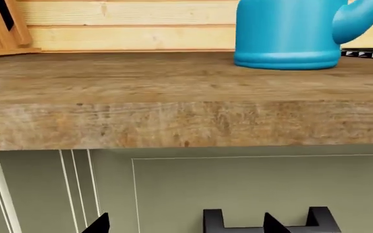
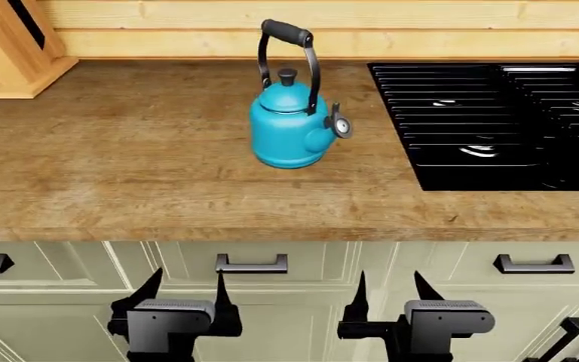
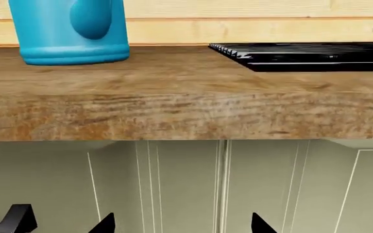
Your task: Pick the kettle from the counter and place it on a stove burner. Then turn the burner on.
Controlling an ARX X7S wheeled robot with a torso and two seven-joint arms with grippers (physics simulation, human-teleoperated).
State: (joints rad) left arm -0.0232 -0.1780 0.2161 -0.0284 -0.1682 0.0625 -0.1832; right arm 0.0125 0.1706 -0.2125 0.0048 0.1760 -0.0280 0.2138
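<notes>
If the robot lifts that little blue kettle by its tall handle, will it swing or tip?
The kettle looks rigid, and its wide flat base suggests it sits steady on the counter. Held by the arched handle, it would probably hang upright, perhaps leaning slightly toward the spout. The glossy body may be slippery for fingers.

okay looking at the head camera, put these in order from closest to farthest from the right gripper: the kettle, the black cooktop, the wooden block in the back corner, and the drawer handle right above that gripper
From the right gripper:
1. Drawer handle, just above it on the drawer front, to its right.
2. Cooktop, then kettle; kettle is up on the counter to the left, cooktop to the right.
3. Wooden block, far left back corner.
</notes>
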